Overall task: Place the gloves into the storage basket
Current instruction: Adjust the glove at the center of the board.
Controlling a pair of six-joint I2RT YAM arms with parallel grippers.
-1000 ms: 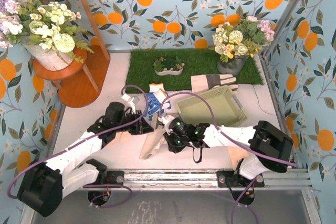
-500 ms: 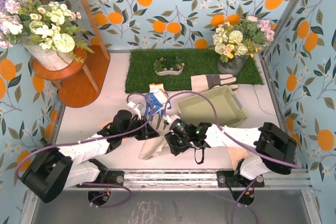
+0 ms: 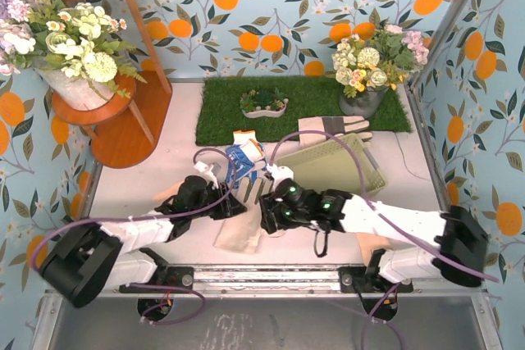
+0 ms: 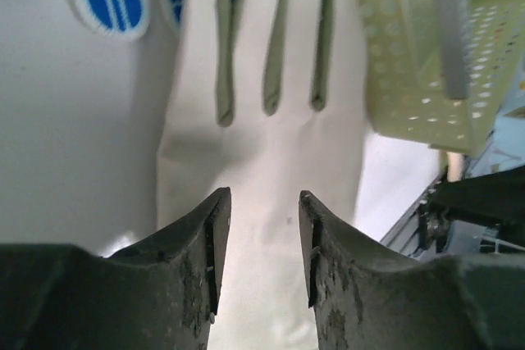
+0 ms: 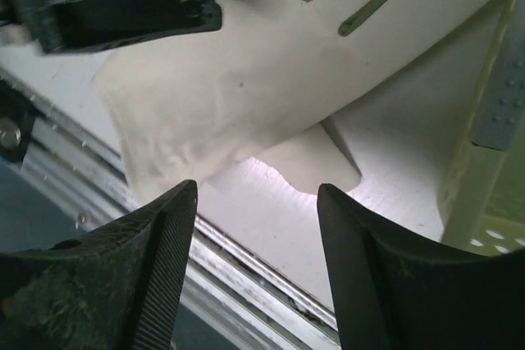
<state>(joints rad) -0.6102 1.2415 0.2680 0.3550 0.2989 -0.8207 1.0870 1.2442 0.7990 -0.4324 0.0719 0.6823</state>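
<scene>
Three gloves in plain view, one basket, right of centre on the table; all three outside it.

One tan glove flat by the near edge, fingertips just beside the basket. One blue-and-white glove left of the basket. One grey-and-cream glove at the grass mat front edge.

Jaws of left claw parted over the tan glove. Jaws of right claw parted wide above its thumb.

Left arm and right arm are showing white links, black joints. Purple cables are running off both wrists. Dark fingers are showing scuffs.
</scene>
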